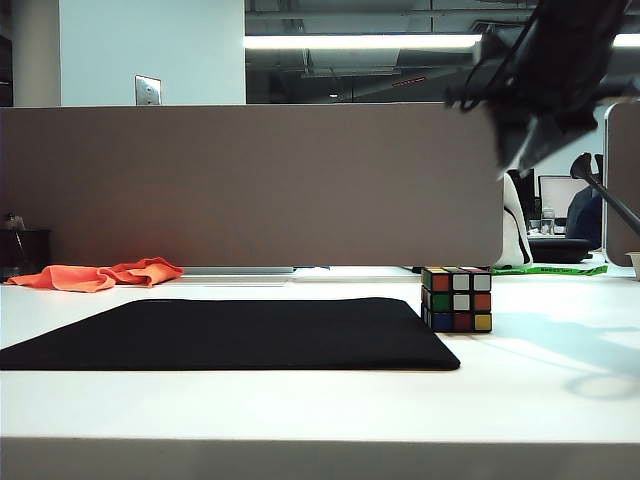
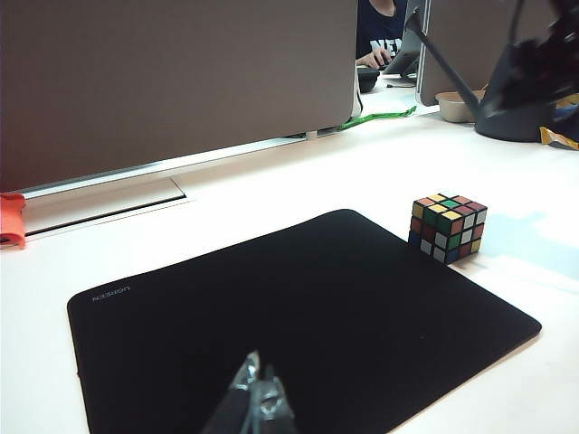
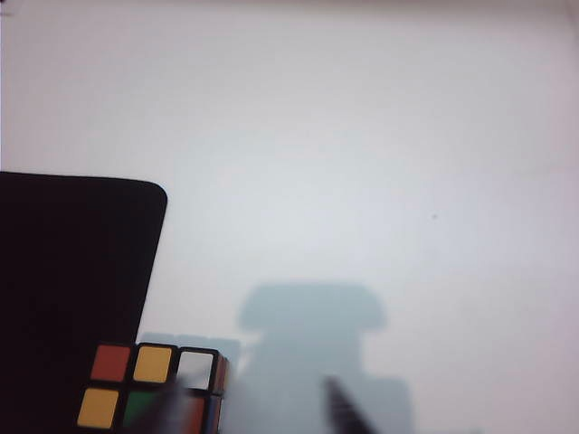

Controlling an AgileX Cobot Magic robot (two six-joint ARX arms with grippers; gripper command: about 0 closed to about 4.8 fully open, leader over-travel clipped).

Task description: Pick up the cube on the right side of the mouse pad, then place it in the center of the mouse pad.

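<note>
Cube beside the mat, right arm high above it

The cube [image 1: 457, 298] stands on the white table [image 1: 330, 410], just off the right edge of the mouse pad [image 1: 240, 333] near its far right corner, touched by neither gripper. The right gripper [image 3: 262, 411] hangs over it, pointing down; two blurred fingertips [image 3: 348, 414] show with a gap between them and nothing gripped (how wide they stand cannot be told). In the exterior view that arm [image 1: 550, 75] is a dark blur at upper right, well above the table. The left gripper [image 2: 256, 402] is held well above the table, pointing out across the pad, tips together, empty. An orange cloth [image 1: 100, 275] lies far left.
</note>
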